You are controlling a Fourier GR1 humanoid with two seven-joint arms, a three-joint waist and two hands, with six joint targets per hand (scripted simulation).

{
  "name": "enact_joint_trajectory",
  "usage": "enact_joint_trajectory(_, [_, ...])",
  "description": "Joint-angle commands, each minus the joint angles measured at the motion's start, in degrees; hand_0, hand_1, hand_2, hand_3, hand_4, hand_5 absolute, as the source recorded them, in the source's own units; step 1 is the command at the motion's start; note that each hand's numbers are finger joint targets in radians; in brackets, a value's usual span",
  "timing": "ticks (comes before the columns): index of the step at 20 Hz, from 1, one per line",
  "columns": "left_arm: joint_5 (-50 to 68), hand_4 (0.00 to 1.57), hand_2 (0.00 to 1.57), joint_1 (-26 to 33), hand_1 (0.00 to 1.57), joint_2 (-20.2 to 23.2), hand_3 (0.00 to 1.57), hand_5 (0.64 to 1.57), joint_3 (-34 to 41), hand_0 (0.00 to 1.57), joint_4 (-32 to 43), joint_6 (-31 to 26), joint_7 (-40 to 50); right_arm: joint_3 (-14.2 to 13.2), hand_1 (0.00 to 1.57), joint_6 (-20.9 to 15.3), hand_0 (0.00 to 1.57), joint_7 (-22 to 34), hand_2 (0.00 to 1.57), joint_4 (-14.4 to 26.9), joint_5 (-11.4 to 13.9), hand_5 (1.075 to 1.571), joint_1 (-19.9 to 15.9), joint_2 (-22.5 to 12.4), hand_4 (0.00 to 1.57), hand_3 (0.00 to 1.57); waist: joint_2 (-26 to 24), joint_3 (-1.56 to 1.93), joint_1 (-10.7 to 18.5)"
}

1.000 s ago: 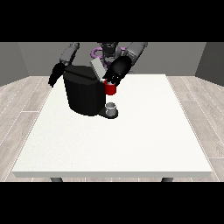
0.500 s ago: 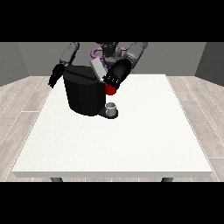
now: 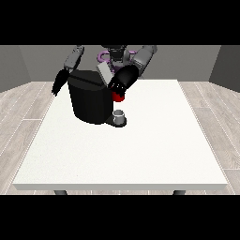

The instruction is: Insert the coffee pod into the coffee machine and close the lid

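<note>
Fingers of the black hand at the view's right (image 3: 119, 85) cannot be told apart, so whether they are spread or curled, or hold anything, I cannot tell; that hand sits against the upper right side of the black, blocky, matte coffee machine (image 3: 89, 101), with a red thing at the machine (image 3: 118, 97) just below it, at its 6 o'clock. Fingers of the black hand at the view's left (image 3: 59, 83) hang downward beside the machine's 9 o'clock side, apart from it, holding nothing that shows; how far they are open I cannot tell. A small grey, rounded, cup-shaped thing (image 3: 119, 115) stands on the machine's dark base at about 4 o'clock of its body; I cannot tell it for the pod. A pale grey flat lid (image 3: 105, 73) tilts up behind the machine's top. The broad, smooth white desk (image 3: 131, 154) carries the machine near its far left part.
</note>
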Motion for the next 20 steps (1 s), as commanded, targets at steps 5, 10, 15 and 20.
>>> enact_joint_trajectory(5, [-1.81,0.00,1.07,0.30,1.09,2.82,0.80,1.571,-0.52,1.09,0.23,1.42,-3.60,-1.13,0.00,2.40,0.00,-1.59,0.00,-0.15,-1.59,1.571,0.79,-1.70,0.16,0.00,0.49,-0.07,-0.68])
enact_joint_trajectory(10, [-4.13,0.00,0.87,-0.81,0.74,4.35,0.65,1.571,-1.38,0.74,0.89,3.96,-5.01,0.72,0.00,-1.59,0.00,2.81,0.00,-1.51,1.59,1.571,-1.20,0.39,0.21,0.00,1.74,-0.10,-0.49])
enact_joint_trajectory(15, [-4.83,0.00,0.62,0.10,0.00,2.62,0.49,1.571,-1.52,0.00,1.42,4.40,-2.36,0.90,0.00,-0.90,0.00,-0.81,0.00,-0.32,0.99,1.571,1.51,0.99,0.12,0.00,0.52,-0.06,-0.82])
enact_joint_trajectory(20, [-4.45,0.00,0.53,0.95,0.00,3.73,0.45,1.571,-0.93,0.00,1.52,4.56,-5.66,0.19,0.00,-0.96,0.00,-1.74,0.00,-0.30,0.48,1.571,1.73,0.85,0.15,0.00,0.58,-0.07,0.56])
